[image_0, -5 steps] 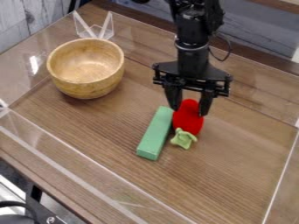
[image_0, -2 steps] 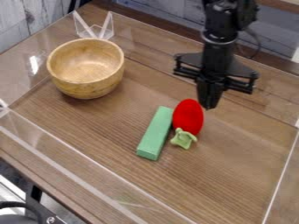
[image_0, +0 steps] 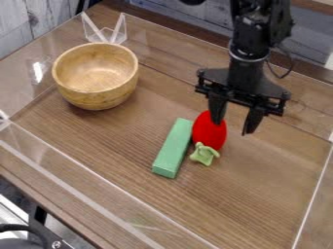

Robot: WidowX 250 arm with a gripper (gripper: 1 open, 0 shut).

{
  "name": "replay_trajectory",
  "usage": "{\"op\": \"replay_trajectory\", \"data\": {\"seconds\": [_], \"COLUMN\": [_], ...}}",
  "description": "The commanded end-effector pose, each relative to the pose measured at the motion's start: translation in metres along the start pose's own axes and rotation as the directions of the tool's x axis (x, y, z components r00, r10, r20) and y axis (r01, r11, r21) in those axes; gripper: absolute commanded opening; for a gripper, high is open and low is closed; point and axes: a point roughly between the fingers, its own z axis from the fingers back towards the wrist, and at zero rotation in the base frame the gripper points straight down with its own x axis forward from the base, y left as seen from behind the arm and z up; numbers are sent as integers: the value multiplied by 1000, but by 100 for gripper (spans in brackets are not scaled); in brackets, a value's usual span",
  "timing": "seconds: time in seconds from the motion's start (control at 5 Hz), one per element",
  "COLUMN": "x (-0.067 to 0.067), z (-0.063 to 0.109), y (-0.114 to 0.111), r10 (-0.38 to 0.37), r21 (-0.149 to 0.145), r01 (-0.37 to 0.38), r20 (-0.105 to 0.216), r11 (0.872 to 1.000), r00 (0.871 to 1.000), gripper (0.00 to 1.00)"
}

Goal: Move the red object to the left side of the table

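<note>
The strawberry (image_0: 209, 133) has the green block (image_0: 172, 147) close on its left; a bowl (image_0: 95, 76) sits far left; acrylic walls (image_0: 53, 180) edge the table (image_0: 117, 146).

The table (image_0: 260, 204) has a brown wood-grain top with a slight shine, and clear glossy acrylic walls (image_0: 33, 44). The bowl (image_0: 95, 76) is pale smooth wood. The red object (image_0: 209, 129) looks like soft plush.

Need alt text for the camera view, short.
A black end effector, open, hangs over a red strawberry toy lying beside a green block on a wood-grain table. A wooden bowl sits at the left.
</note>
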Motion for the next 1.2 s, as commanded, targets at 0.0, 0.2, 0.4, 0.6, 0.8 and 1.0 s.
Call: {"op": "replay_trajectory", "data": {"seconds": [0.0, 0.2, 0.4, 0.6, 0.8, 1.0], "x": [8, 8, 11, 11, 11, 12], "z": [13, 10, 13, 9, 6, 5], "y": [-1, -1, -9, -11, -12, -15], "r10": [5, 6, -1, 1, 1, -2], "r21": [-10, -4, 1, 6, 10, 11], "r01": [-4, -5, 1, -1, -1, 2], "r20": [49, 43, 51, 46, 43, 42], "r11": [1000, 1000, 1000, 1000, 1000, 1000], "r00": [999, 999, 999, 999, 999, 999], "gripper": [0, 0, 0, 0, 0, 0]}}
